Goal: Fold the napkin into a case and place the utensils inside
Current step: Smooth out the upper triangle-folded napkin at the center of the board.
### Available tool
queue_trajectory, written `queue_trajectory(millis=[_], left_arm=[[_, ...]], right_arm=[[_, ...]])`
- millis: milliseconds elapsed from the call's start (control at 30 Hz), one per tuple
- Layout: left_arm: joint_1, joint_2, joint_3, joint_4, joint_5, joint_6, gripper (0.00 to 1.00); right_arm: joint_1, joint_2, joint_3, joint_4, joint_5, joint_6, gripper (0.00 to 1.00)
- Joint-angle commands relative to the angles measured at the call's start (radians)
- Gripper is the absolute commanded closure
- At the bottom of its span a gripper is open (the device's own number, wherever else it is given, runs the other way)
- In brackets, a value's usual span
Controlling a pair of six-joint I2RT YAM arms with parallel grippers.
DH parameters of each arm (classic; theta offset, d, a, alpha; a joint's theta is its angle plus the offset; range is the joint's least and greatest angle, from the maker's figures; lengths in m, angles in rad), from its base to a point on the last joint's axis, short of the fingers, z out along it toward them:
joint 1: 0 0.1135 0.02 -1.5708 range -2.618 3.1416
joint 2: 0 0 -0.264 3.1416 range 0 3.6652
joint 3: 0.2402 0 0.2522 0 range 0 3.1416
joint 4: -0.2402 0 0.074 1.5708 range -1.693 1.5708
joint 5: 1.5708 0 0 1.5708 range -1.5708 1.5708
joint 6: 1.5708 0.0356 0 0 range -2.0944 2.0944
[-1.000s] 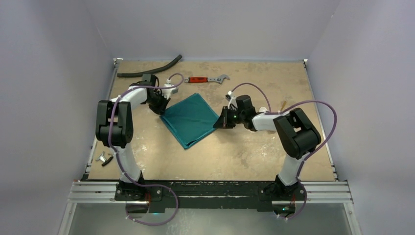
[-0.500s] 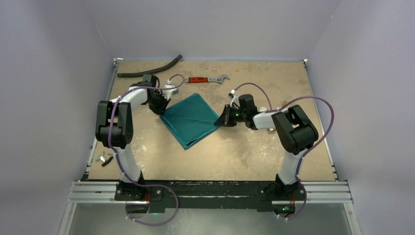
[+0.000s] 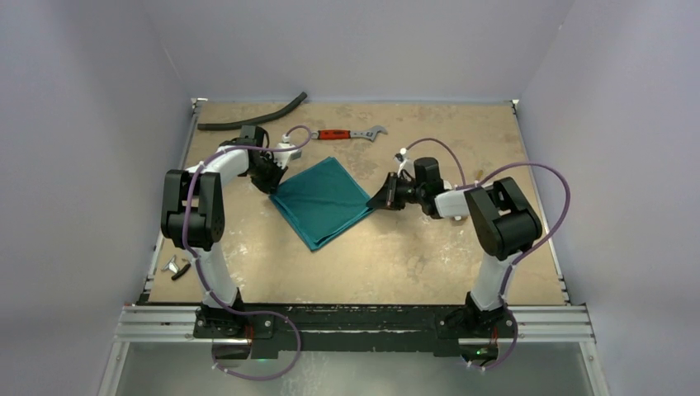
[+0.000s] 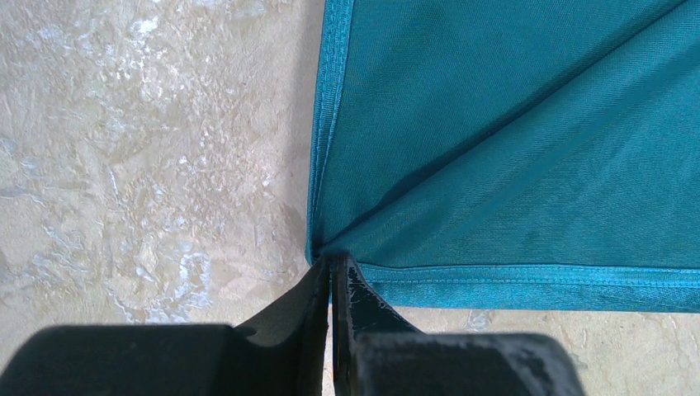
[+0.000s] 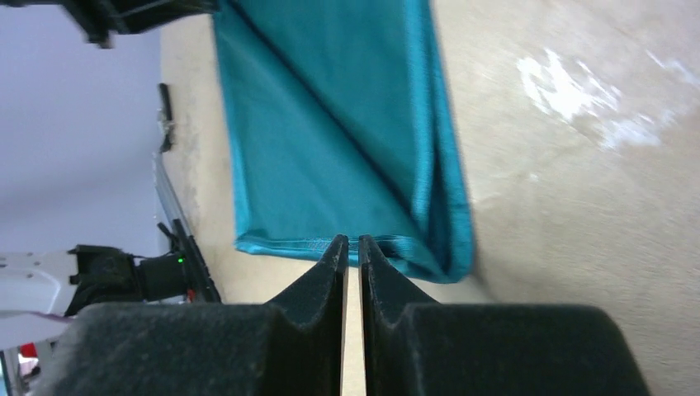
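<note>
Head count, going left to right around the napkin (image 3: 322,202): one small pair of black-handled pliers (image 3: 176,266) well off to its left, one black hose (image 3: 252,115) beyond its far-left side, the one napkin itself in the middle of the tabletop (image 3: 413,256), and one red-handled wrench (image 3: 351,134) just past its far corner. Plus two arms, both mine.

My left arm (image 3: 194,206) is folded up at the elbow and reaches down to the napkin's left corner. The left jaws are clenched on that corner, and creases fan out from the pinch. My right arm (image 3: 499,219) bends low toward the napkin's right corner. The right jaws are squeezed to a sliver with their tips at the hem, and I can't tell if any cloth's caught.

The napkin is teal, fine-woven, with a stitched hem. It's folded in layers and lies flat like a diamond. The tabletop's tan and mottled.
</note>
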Motion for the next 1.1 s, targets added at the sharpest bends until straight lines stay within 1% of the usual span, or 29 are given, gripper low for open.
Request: queue_trajectory(millis=[0, 133, 333, 533, 733, 833, 1000, 1067], left_arm=[[-0.004, -0.05, -0.003, -0.006, -0.007, 0.025, 0.96], [-0.005, -0.049, -0.004, -0.008, -0.005, 0.025, 0.96], [-0.005, -0.055, 0.003, -0.015, -0.01, 0.028, 0.96], [-0.005, -0.054, 0.003, -0.02, -0.008, 0.029, 0.96], [-0.004, -0.06, -0.009, -0.026, -0.011, 0.033, 0.96], [-0.004, -0.071, -0.009, -0.038, -0.012, 0.035, 0.94], [-0.004, -0.094, -0.008, -0.059, -0.013, 0.042, 0.92], [-0.003, -0.099, 0.004, -0.071, -0.013, 0.034, 0.89]], right_arm=[[-0.003, -0.105, 0.018, 0.034, -0.081, 0.015, 0.87], [-0.002, -0.073, 0.046, 0.037, -0.082, 0.034, 0.87], [-0.005, 0.005, 0.049, 0.043, -0.055, 0.047, 0.95], [-0.025, 0.054, 0.029, 0.074, -0.027, 0.051, 0.99], [-0.03, 0.101, 0.025, 0.082, -0.021, 0.035, 1.0], [-0.03, 0.095, 0.037, 0.049, -0.009, 0.003, 1.0], [-0.029, 0.073, 0.1, -0.069, 0.061, -0.084, 1.0], [-0.029, 0.055, 0.121, -0.117, 0.066, -0.108, 1.0]])
